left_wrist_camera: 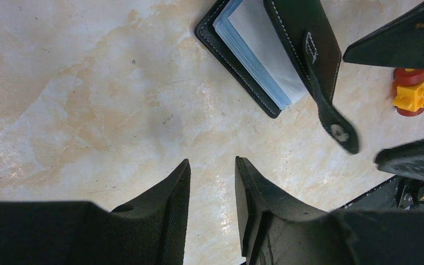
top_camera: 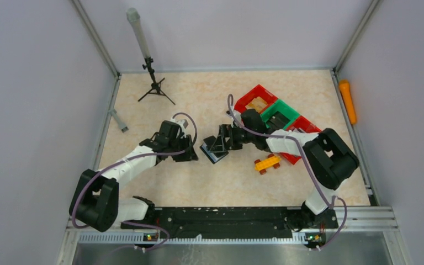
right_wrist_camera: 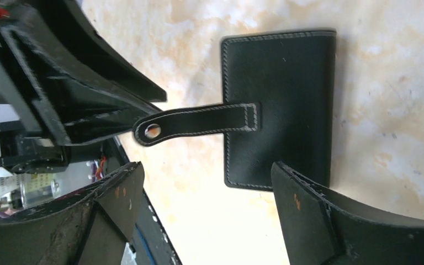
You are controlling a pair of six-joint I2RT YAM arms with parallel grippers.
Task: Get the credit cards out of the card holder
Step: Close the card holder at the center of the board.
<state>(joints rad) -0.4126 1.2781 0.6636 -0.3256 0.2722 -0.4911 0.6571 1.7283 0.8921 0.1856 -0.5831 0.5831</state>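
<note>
On the beige marbled worktop [top_camera: 160, 182], just ahead of the arm bases, the left pincer [left_wrist_camera: 212, 161] hangs low with its two black fingers a narrow gap apart and nothing between them. Just beside it, toward the middle, lies the small black rectangular card holder [right_wrist_camera: 279, 105] with pale stitching, flat on the worktop between the two arms. Its short strap tab [right_wrist_camera: 199, 124] is unfastened and sticks out sideways, the silver snap [right_wrist_camera: 153, 131] at its free end. The left wrist view shows the cover slightly raised, with a stack of pale bluish clear sleeves [left_wrist_camera: 259, 52] along the open side. The right pincer [right_wrist_camera: 205, 167] hovers over the holder with its fingers spread wide, one to either side of the holder's edge on the strap side, and grips nothing. To the right of the holder stands a yellow-orange toy brick car [top_camera: 268, 163] on red wheels. Behind it sit a red plastic bin [top_camera: 255, 99], a green plastic bin [top_camera: 280, 113] and another red bin [top_camera: 303, 126] in a diagonal row. At the far left stands a small black tripod [top_camera: 153, 83] carrying a grey tube.
</note>
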